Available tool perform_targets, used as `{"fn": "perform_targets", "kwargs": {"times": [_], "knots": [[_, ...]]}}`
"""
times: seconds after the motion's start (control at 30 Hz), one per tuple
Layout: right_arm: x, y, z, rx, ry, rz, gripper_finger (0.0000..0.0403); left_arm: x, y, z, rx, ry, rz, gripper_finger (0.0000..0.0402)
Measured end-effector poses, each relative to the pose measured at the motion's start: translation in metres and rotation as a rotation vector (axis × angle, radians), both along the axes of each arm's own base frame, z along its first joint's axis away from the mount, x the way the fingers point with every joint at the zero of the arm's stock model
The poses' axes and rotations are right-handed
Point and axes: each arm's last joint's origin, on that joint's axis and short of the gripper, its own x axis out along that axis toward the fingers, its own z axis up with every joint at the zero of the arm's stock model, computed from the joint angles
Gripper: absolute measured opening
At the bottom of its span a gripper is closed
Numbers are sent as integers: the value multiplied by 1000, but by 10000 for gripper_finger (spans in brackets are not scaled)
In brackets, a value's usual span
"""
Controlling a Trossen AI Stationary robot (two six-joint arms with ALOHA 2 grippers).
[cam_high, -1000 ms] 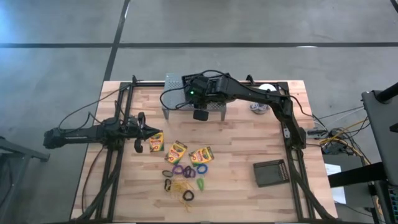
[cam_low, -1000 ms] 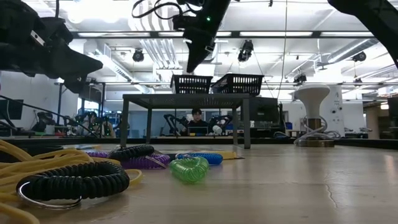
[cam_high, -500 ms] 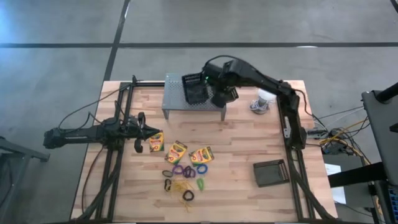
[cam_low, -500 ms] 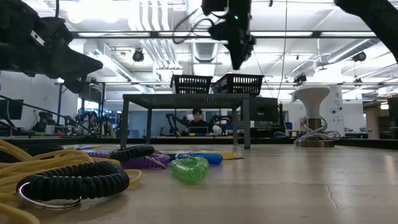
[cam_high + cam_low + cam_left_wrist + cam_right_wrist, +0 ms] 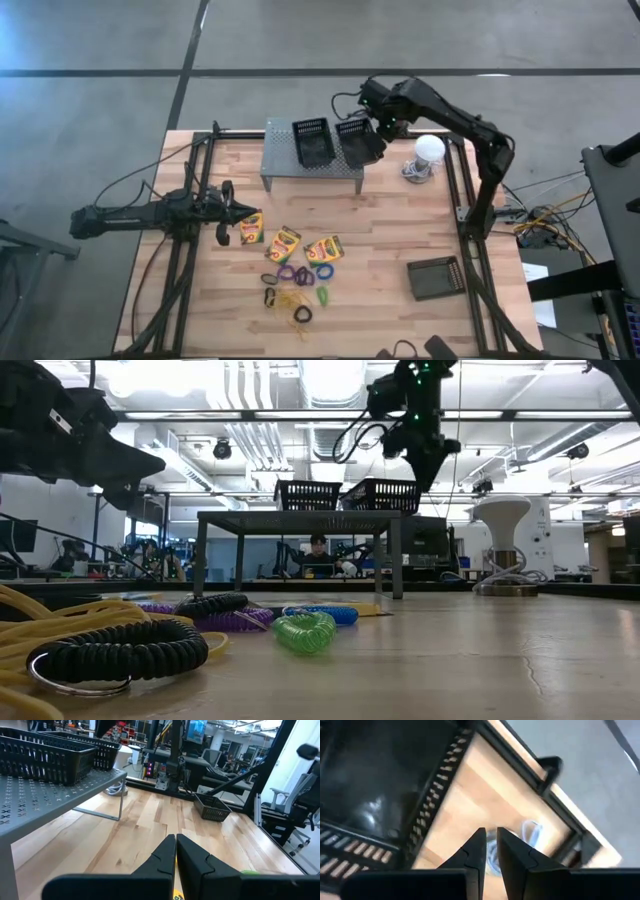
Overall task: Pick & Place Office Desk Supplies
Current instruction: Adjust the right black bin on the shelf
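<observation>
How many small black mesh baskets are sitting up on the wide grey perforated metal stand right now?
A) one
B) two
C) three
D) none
B: from above, two black mesh baskets sit side by side on the grey perforated stand, while a third basket lies on the wooden table.

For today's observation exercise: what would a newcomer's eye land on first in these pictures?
Probably the right gripper, raised over the far end of the grey stand beside two black mesh baskets. Next, the bright crayon boxes and coloured loops clustered mid-table, with the left gripper shut beside them.
</observation>
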Motion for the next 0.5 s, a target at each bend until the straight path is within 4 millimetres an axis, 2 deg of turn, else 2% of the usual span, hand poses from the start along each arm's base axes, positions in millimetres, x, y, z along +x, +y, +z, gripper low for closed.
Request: {"fn": "perform_targets", "kwargs": {"times": [0.17,0.5], "knots": [[8,5,-12,40,-118,55,38,0,0,0,0,0,0,21],[19,20,-10,35,-152,85,38,0,0,0,0,0,0,21]]}}
